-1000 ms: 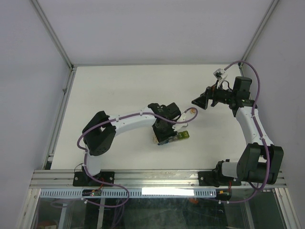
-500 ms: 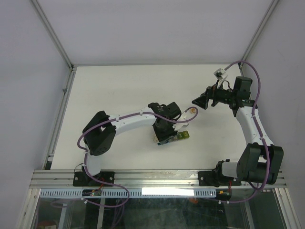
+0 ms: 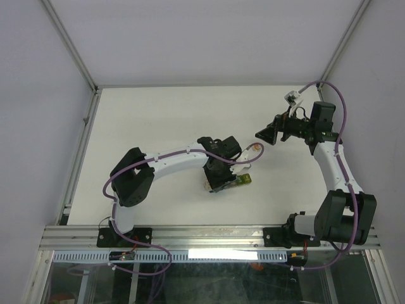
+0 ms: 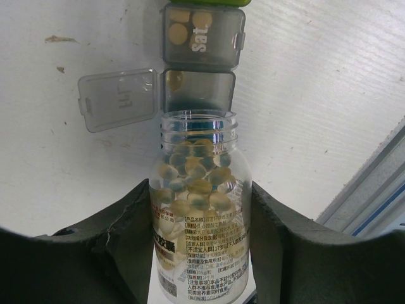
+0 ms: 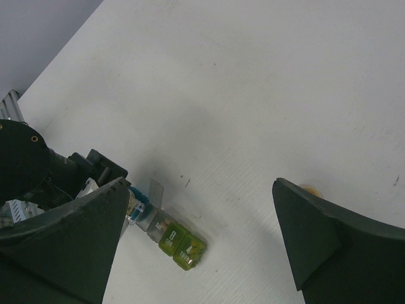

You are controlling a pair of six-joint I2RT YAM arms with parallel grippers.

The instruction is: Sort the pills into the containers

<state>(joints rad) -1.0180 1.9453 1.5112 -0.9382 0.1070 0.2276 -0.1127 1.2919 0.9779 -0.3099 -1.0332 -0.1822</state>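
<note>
Pouring is the step in hand, by my reading. Left claw [image 4: 201, 193] pinches a clear bottle [image 4: 202, 240] by its sides, its uncapped mouth aimed at the near edge of one grey cell [image 4: 199, 88] of the pill box [image 4: 201, 38], whose lid [image 4: 117, 98] lies flipped out to the left. Most pills [image 4: 193, 174] sit in the bottle; one lies in the open cell, and others show in the shut cell beyond. Next comes a gentle tip or shake, so only a few drop. Right claw [image 5: 201, 183] hangs spread wide and bare, well apart over the table [image 5: 253, 63].
</note>
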